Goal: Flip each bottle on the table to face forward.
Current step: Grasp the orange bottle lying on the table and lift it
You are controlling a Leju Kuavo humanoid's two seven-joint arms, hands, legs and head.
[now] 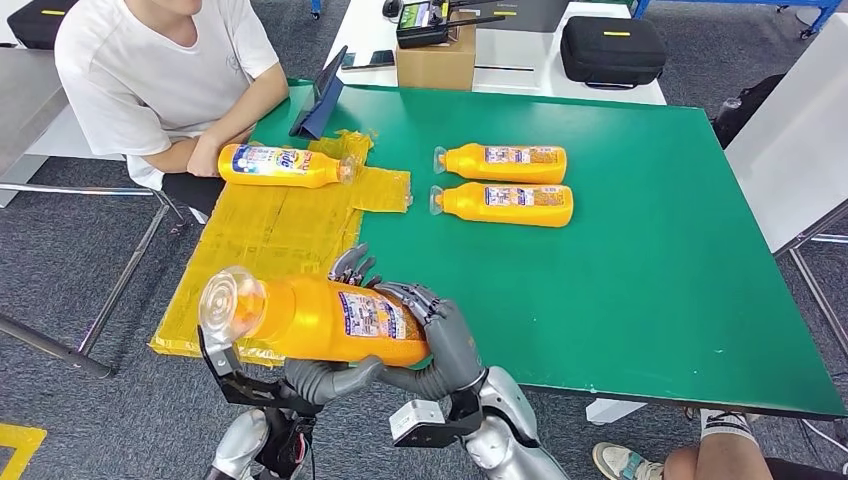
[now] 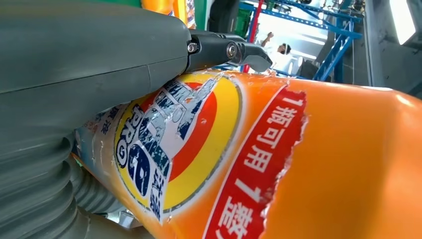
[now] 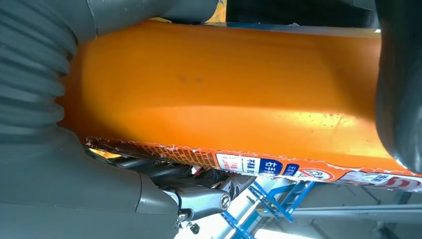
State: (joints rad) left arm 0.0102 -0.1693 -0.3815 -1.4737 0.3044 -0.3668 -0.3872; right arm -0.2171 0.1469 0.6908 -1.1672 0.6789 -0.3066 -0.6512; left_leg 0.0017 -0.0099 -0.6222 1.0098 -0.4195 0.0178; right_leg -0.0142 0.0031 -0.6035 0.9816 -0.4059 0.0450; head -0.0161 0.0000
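Bottle hangs sideways above the tabletop's near edge, cradled by both hands: left hand grasping underneath, right hand's fingers wrapped over, apparently so it can be rolled label-forward.

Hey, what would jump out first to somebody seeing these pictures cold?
An orange bottle held off the table by both robot hands, left and right, near the front edge. Behind it, two more bottles lie side by side on the green table, and a person rests a hand on a fourth.
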